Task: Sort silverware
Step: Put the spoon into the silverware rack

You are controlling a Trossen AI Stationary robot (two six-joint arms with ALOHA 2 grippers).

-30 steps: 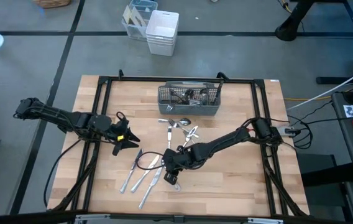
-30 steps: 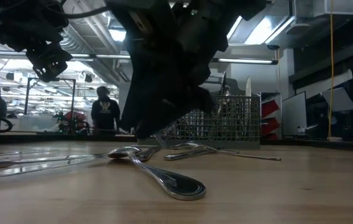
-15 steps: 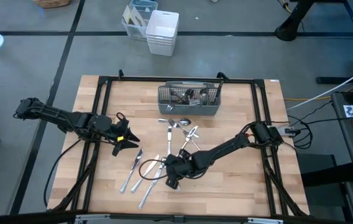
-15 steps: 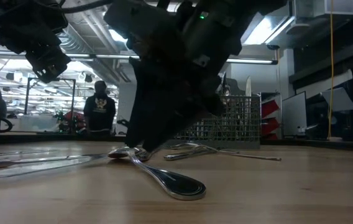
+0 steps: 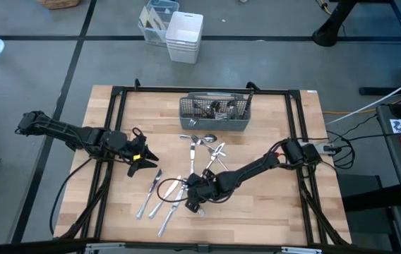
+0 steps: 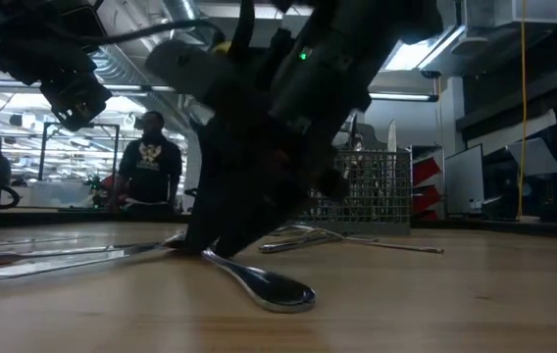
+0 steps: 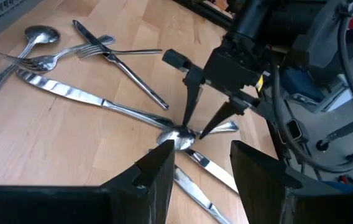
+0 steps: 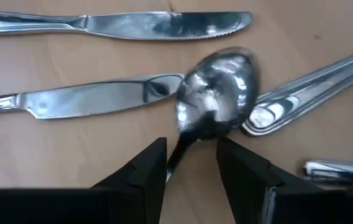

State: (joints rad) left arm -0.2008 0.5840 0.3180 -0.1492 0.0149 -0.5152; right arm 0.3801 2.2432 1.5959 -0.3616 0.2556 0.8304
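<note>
Jaws spread, the right gripper [image 5: 195, 205] straddles a spoon [image 8: 217, 99] on the desk [image 5: 271, 212], while some silverware fills the caddy [image 5: 214, 113] and several pieces remain loose.

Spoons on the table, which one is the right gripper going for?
The spoon whose bowl lies beside two knife blades, with the open right gripper straddling its neck. The other spoons lie near the caddy, away from the gripper.
</note>
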